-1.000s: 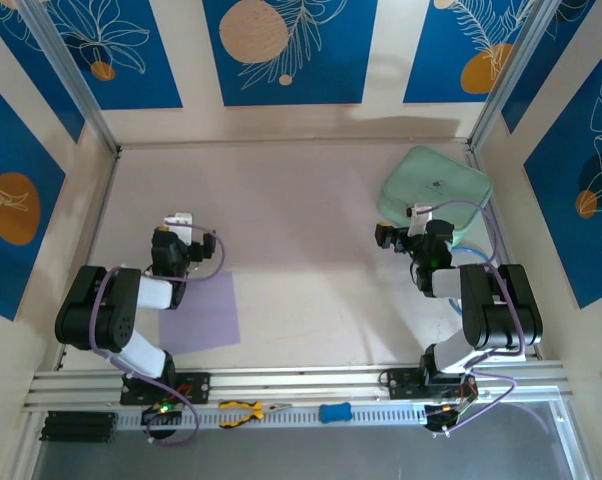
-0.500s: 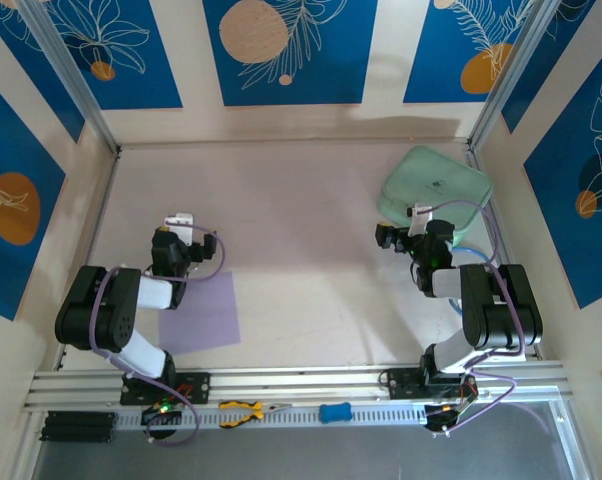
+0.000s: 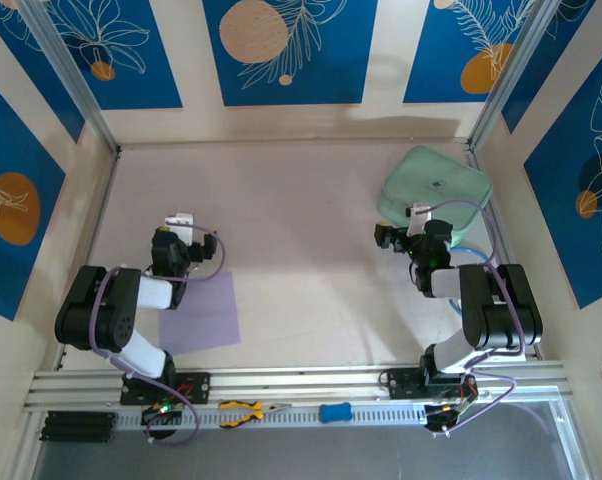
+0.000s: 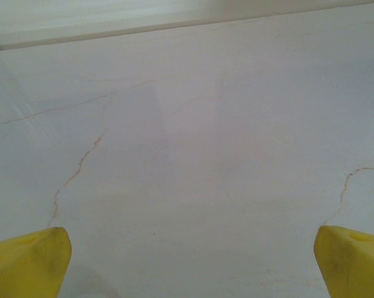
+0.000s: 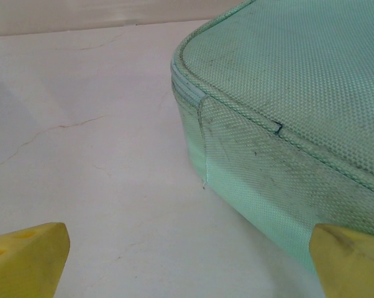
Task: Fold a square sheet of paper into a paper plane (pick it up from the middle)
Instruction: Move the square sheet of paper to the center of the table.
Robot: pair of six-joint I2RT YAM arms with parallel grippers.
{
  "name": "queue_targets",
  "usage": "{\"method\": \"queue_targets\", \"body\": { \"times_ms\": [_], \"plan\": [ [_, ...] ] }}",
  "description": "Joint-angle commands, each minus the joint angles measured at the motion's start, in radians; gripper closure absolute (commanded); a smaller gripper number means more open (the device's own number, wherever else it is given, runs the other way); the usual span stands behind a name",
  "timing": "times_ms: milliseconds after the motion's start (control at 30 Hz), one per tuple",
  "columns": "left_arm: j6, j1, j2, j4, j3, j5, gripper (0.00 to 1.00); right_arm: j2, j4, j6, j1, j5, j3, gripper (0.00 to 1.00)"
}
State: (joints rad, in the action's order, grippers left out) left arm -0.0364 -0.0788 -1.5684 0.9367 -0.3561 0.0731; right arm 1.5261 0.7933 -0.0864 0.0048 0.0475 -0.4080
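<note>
Near rail: yellow-handled pliers [image 3: 243, 410] and a small blue object [image 3: 334, 411] lay on the slotted strip in front of the arm bases.

Just beyond it, the square sheet of paper [image 3: 203, 312] lay flat and unfolded on the table [image 3: 301, 190], beside the left arm's base, its left part hidden under that arm. No crease was visible.

Left gripper [image 3: 181, 219] sat past the sheet's far edge, pointing away from it. In the wrist view, left gripper [image 4: 187, 267] had its yellow tips spread wide with only bare tabletop between them.

Right gripper [image 3: 418, 212] was well apart from the sheet. Its wrist view [image 5: 187, 261] showed fingers equally wide and empty, facing the corner of the mint-green case [image 5: 286, 93], which stood at the far right [image 3: 433, 185].

Judgement: the task was at the start, the pickup not yet begun. The next move calls for bringing the left gripper back over the sheet's middle, then lowering it to pinch thin, flat paper without skidding it.
</note>
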Motion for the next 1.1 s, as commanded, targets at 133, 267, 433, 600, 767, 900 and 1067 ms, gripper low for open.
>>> {"method": "queue_targets", "body": {
  "times_ms": [133, 267, 433, 600, 767, 900, 1067],
  "plan": [
    [-0.019, 0.001, 0.01, 0.145, 0.057, -0.023, 0.0, -0.006, 0.019, 0.008, 0.006, 0.021, -0.004, 0.01],
    [0.006, 0.001, 0.038, 0.177, 0.086, 0.044, 0.0, -0.017, 0.01, 0.016, 0.003, -0.011, -0.003, 0.01],
    [0.019, 0.002, 0.174, 0.079, 0.103, 0.083, 0.0, -0.07, -0.076, 0.021, 0.009, -0.005, -0.028, 0.01],
    [0.051, 0.002, 0.381, -0.187, 0.053, 0.135, 0.0, -0.178, -0.372, -0.021, 0.005, -0.042, -0.134, 0.0],
    [0.253, 0.002, 0.55, -0.566, -0.076, 0.229, 0.0, -0.323, -0.65, -0.112, 0.011, -0.095, -0.224, 0.01],
    [0.516, 0.004, 0.631, -0.984, -0.216, 0.25, 0.0, -0.428, -0.818, -0.361, 0.004, -0.163, -0.268, 0.01],
    [0.651, 0.004, 0.741, -0.954, -0.115, -0.095, 0.0, -0.473, -0.787, -0.514, 0.027, -0.474, -0.228, 0.01]
  ]
}}
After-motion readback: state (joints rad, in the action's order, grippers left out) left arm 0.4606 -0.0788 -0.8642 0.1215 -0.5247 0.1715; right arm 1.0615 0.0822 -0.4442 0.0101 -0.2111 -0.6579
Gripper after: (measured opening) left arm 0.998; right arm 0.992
